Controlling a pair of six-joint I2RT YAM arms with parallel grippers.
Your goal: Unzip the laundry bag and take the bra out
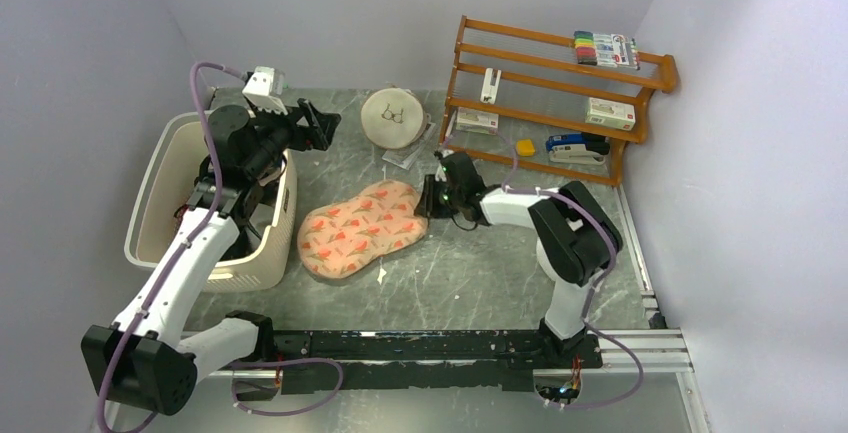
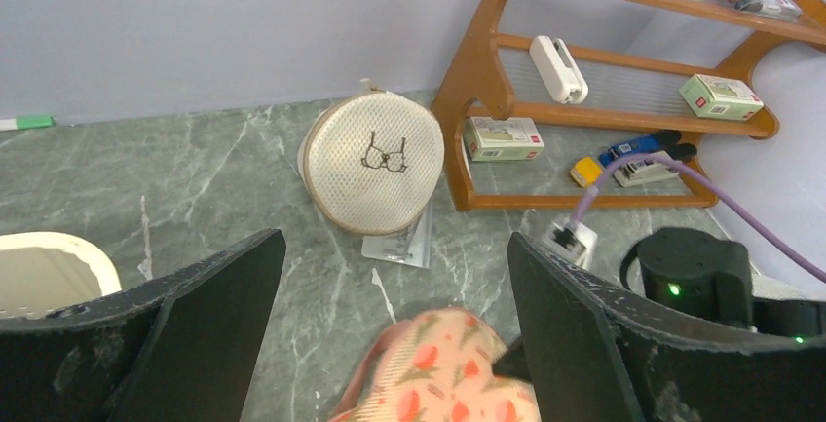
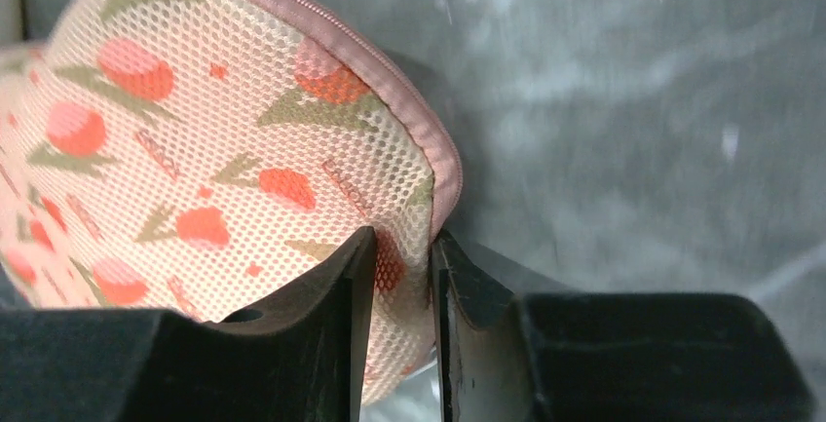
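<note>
The laundry bag [image 1: 358, 228] is a flat peach-pink floral mesh pouch lying on the table's middle. Its pink zipper seam runs along the edge in the right wrist view [image 3: 234, 139]. My right gripper [image 1: 428, 200] is shut on the bag's right edge, pinching the mesh just inside the seam between its fingertips [image 3: 399, 261]. My left gripper [image 1: 322, 125] is open and empty, held in the air above the basket's far corner; the bag's far end shows below between its fingers [image 2: 443, 368]. The bra is hidden.
A cream slatted basket [image 1: 160, 168] stands at the left under my left arm. A white round mesh case with a bra drawing [image 1: 394, 116] and a small packet [image 1: 403, 156] lie at the back. A wooden shelf rack [image 1: 560, 93] stands back right.
</note>
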